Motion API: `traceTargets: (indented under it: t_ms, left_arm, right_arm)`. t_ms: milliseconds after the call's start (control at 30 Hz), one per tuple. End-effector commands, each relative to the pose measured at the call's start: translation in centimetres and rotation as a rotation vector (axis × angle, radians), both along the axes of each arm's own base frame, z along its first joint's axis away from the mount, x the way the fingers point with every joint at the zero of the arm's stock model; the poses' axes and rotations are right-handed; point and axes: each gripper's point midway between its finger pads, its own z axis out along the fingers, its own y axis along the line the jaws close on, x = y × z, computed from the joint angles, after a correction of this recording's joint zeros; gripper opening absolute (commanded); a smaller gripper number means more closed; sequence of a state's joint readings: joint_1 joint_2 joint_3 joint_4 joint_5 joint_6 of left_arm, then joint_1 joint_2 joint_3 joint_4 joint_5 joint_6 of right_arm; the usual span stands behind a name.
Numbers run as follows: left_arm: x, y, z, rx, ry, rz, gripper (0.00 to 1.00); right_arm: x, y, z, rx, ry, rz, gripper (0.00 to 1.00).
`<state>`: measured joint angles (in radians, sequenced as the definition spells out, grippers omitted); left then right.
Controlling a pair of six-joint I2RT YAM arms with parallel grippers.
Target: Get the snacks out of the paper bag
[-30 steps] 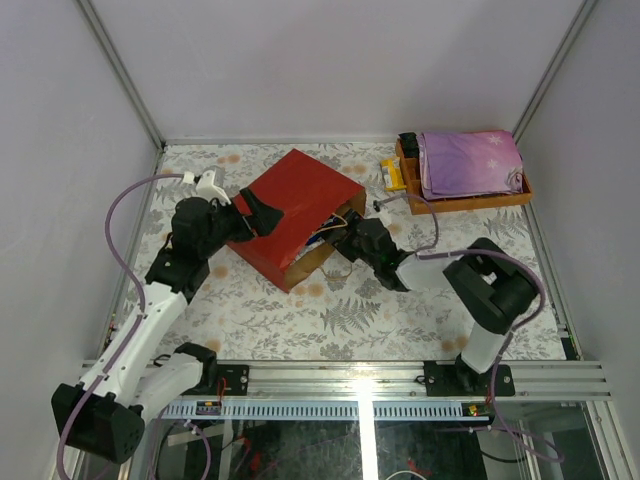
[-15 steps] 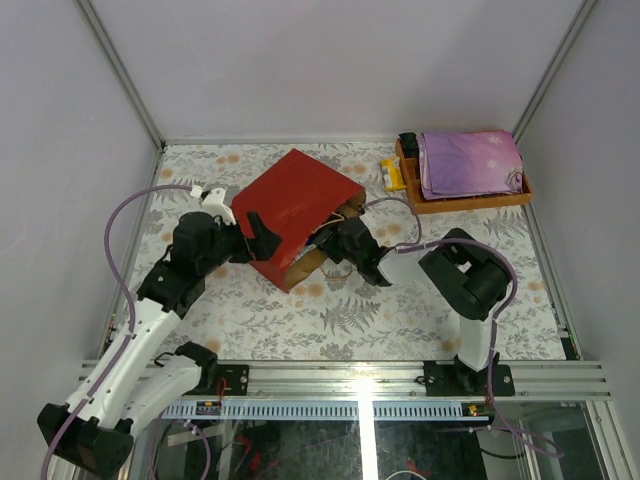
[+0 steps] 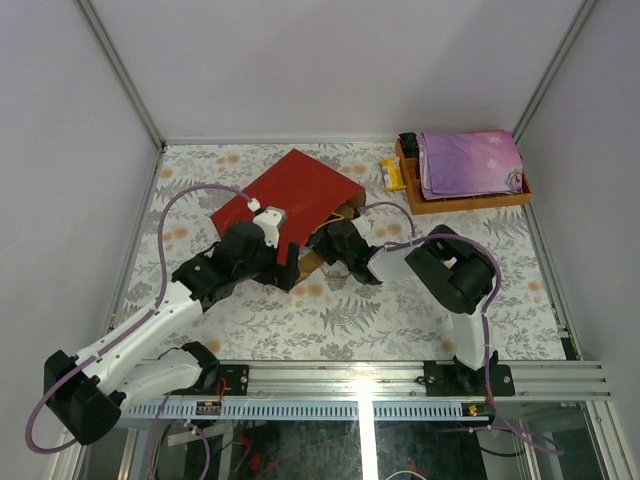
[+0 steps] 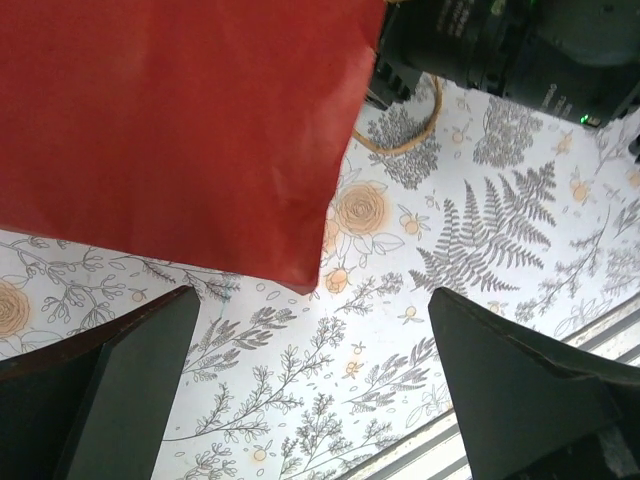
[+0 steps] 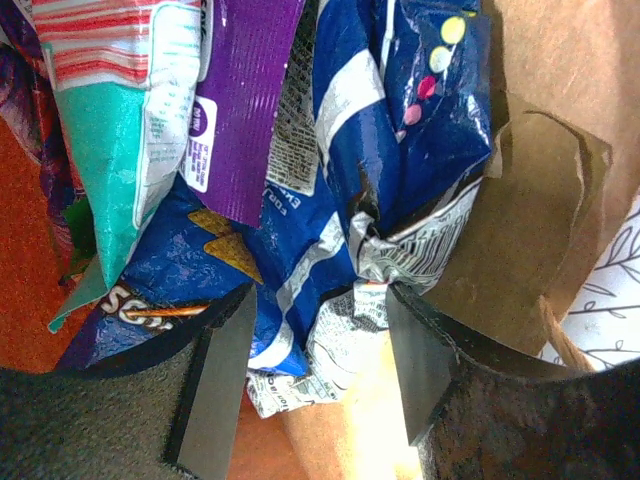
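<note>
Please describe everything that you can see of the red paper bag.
The paper bag is large, red outside and brown inside, with a thin loop handle. It lies on its side on the flowered table, mouth toward the right arm, snacks inside. The right end effector reaches into the mouth; the left end effector hangs open beside one corner.

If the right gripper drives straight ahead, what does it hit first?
Likely the blue pack: its crumpled end lies between the open jaws of the right gripper, inside the bag. Exact depth is unclear.
</note>
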<state>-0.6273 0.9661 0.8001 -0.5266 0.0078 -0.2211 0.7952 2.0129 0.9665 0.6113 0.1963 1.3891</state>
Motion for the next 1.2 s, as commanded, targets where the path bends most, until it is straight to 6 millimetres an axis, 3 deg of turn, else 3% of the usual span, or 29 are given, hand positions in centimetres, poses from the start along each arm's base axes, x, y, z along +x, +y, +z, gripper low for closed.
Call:
traceTargets:
  t_ms: [0,167,367,533,700,800,933,1167]
  left_arm:
    - [0.3,-0.4,0.4,0.104,-0.054,-0.042,1.00]
    - [0.8,-0.4,0.2,0.153,-0.063,-0.020,1.00]
    - [1.4,0.1,1.0,0.142,-0.098,0.036,1.00]
    - [1.8,0.1,0.8,0.144,-0.099,0.058,1.00]
    - [1.9,0.6,0.3,0.148,-0.107,0.079,1.00]
    - [2.0,1.1,0.2,0.169,-0.116,0.094,1.00]
    - [2.3,1.0,-0.3,0.181,-0.108,0.102,1.00]
    - [2.7,-0.1,-1.1,0.177,-0.058,0.104,1.00]
  right_arm:
    - [-1.0,-0.5,0.2,-0.036,0.003,-0.036,0.63]
    - [-3.0,-0.6,-0.5,-0.026,0.024,-0.018,0.64]
    - [-6.2,1.3,-1.7,-0.015,0.047,0.026,0.65]
    - [-6.5,3.7,-2.7,0.018,0.081,0.041,0.64]
    - [-5.6,4.5,-2.9,0.020,0.074,0.010,0.62]
    - [-5.0,4.9,-2.3,0.013,0.043,0.010,0.49]
    - [-4.8,4.7,-0.3,-0.025,-0.035,0.043,0.02]
    - [-6.7,0.1,4.3,-0.030,-0.176,0.015,0.00]
